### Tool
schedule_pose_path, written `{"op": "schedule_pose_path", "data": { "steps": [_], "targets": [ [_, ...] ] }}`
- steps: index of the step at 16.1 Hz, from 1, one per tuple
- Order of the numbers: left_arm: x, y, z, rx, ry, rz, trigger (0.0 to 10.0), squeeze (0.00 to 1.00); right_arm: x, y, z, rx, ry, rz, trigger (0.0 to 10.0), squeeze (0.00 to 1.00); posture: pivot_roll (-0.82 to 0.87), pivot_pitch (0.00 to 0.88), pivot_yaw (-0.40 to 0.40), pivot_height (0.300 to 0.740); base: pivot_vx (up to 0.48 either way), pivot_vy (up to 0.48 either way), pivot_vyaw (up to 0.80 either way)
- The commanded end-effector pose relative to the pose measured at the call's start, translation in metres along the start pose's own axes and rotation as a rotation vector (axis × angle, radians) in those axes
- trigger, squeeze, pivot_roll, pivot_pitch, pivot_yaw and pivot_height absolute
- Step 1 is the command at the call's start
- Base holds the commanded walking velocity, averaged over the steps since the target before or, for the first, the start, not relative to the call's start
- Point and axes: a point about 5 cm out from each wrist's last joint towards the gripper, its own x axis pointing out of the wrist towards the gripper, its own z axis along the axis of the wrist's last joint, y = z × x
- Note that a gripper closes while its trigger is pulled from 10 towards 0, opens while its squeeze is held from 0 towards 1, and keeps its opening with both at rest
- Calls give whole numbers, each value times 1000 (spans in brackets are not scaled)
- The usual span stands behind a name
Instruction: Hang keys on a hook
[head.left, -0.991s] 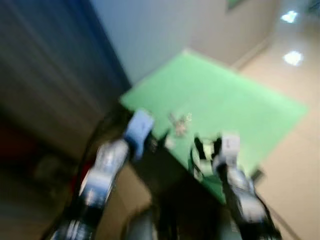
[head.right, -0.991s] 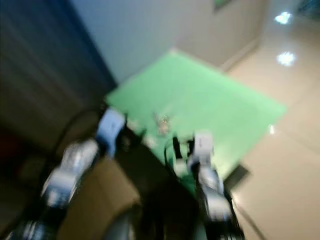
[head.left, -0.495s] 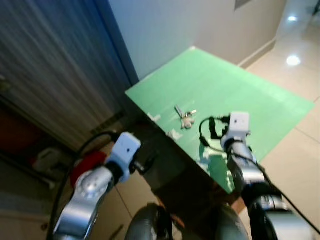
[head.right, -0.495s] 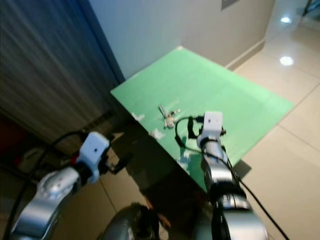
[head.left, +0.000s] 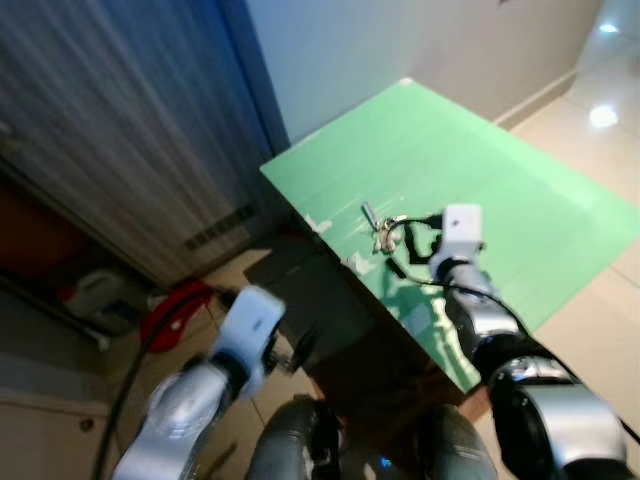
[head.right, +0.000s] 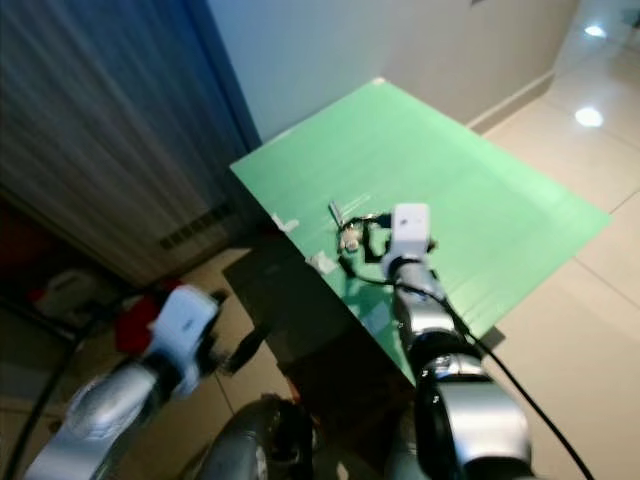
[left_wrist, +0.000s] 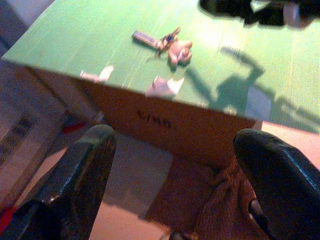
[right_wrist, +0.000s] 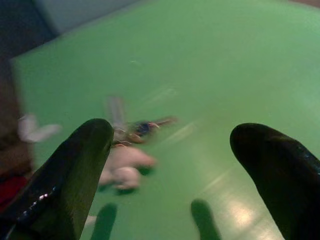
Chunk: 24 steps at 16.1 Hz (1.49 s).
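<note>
The right gripper (right_wrist: 170, 165) is standing with its two black fingers spread wide and nothing between them, hovering over the green table top (head.left: 520, 190) and pointing at the bunch of keys (right_wrist: 131, 150), which is lying flat on the green surface just ahead of the fingertips, a pale fob beside a dark key blade. In the head views the right gripper (head.left: 415, 240) is sitting just beside the keys (head.left: 383, 232), near the table's front edge, not touching them as far as can be told. The left gripper (left_wrist: 170, 165) is also holding its fingers apart and empty, hanging higher than the table top, off its front edge, looking down toward the same keys (left_wrist: 167, 45) and a few white scraps of tape (left_wrist: 162, 86) by the edge. No hook can be made out. The task is looking barely begun: the keys are not yet grasped, and lifting, carrying and hanging them are all left.
</note>
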Motion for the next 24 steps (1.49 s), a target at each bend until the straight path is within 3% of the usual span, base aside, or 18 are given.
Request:
{"op": "schedule_pose_path", "data": {
  "steps": [1, 4, 5, 7, 8, 9, 11, 13, 15, 16, 18, 20, 21, 24],
  "targets": [
    [11, 5, -2, -3, 1, 0, 10000, 0, -9, 6, -10, -32, -16, 63, 10000, 0, 11, 213, 135, 701, 0, 0, 0],
    [69, 1, 15, -38, -41, -100, 10000, 0, -59, -11, -28, -21, -76, 82, 10000, 0, -167, 240, 141, 701, 0, 0, 0],
    [94, -9, 20, -44, -37, -163, 10000, 0, -99, -13, -33, -29, -75, 89, 10000, 0, -292, 277, 161, 701, 0, 0, 0],
    [106, -16, 20, -34, -31, -206, 10000, 0, -125, -9, -33, -48, -79, 110, 10000, 0, -352, 297, 173, 701, 0, 0, 0],
    [117, -20, 20, -34, -23, -228, 10000, 0, -152, -4, -38, -24, -60, 109, 10000, 0, -412, 325, 185, 701, 0, 0, 0],
    [121, -21, 19, -34, -20, -235, 10000, 0, -162, -2, -39, -11, -49, 107, 10000, 0, -412, 325, 185, 701, 0, 0, 0],
    [135, -23, 21, -32, -16, -243, 10000, 0, -203, 10, -38, 42, 37, 113, 10000, 0, -474, 357, 196, 701, 0, 0, 0],
    [136, -18, 24, -17, -41, -230, 10000, 0, -207, 17, -33, 55, 40, 129, 10000, 0, -457, 342, 204, 701, 0, 0, 0],
    [131, -6, 24, 11, -79, -201, 10000, 0, -197, 15, -31, 65, 33, 105, 10000, 0, -429, 323, 206, 701, 0, 0, 0],
    [130, 1, 28, -24, -124, -158, 10000, 0, -190, 11, -27, 40, -1, 74, 10000, 0, -414, 312, 205, 701, 0, 0, 0],
    [130, 23, 41, -175, -254, 35, 10000, 0, -176, -2, -18, 15, -53, 7, 10000, 0, -382, 296, 193, 701, 0, 0, 0],
    [135, 25, 38, -197, -240, 87, 10000, 0, -174, -3, -17, 19, -45, 9, 10000, 0, -386, 305, 181, 701, 0, 0, 0],
    [138, 26, 31, -202, -184, 128, 10000, 0, -178, 0, -16, 20, -36, 24, 10000, 0, -414, 328, 169, 701, 0, 0, 0],
    [144, 23, 27, -163, -88, 163, 10000, 0, -198, 6, -19, 27, -4, 22, 10000, 0, -469, 364, 181, 701, 0, 0, 0]
  ]
}}
